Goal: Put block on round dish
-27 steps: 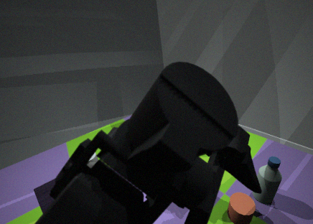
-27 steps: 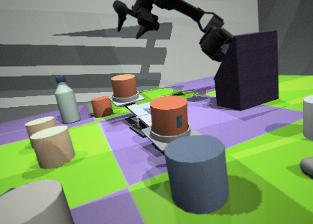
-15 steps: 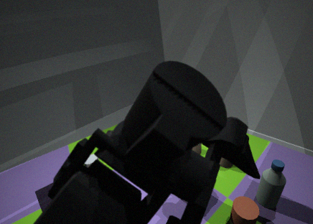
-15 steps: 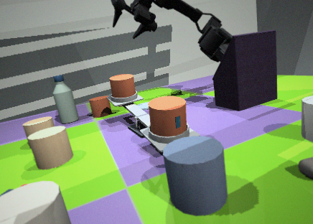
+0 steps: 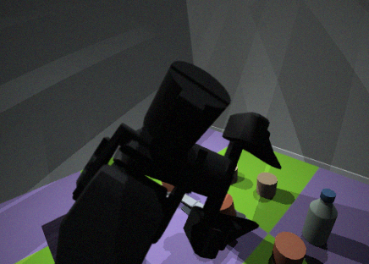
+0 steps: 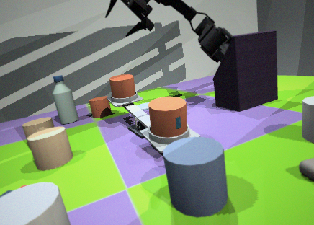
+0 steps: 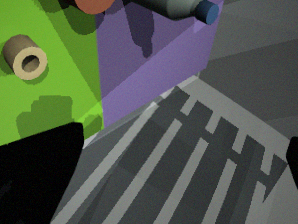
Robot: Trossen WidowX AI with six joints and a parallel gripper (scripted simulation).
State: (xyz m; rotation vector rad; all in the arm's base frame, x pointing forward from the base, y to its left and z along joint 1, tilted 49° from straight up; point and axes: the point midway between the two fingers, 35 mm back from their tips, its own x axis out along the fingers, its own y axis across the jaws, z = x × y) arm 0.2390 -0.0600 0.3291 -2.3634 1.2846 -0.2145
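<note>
Two orange cups stand on the balance (image 6: pixel 134 112) (image 5: pixel 191 201). The near cup (image 6: pixel 167 118) (image 5: pixel 167 186) in the exterior view has a small dark teal patch on its side, and its end appears lower. The other cup (image 6: pixel 122 86) (image 5: pixel 228 204) stands on the far end. A pale patch (image 6: pixel 144 106) behind the beam may be the round dish, mostly hidden. No block shows. My gripper (image 5: pixel 267 195) (image 6: pixel 117 26) (image 7: pixel 189 140) is wide open and empty, high above the table and away from both cups.
A grey-green bottle (image 5: pixel 319 223) (image 6: pixel 65 105) (image 7: pixel 175 6) stands beside a loose orange cylinder (image 5: pixel 289 246) (image 6: pixel 100 107). Tan cylinders (image 5: pixel 267 185) (image 6: pixel 52 148) stand nearby. A blue-grey cylinder (image 6: pixel 196 179) stands close to the near cup. A dark block-shaped mount holds the arm.
</note>
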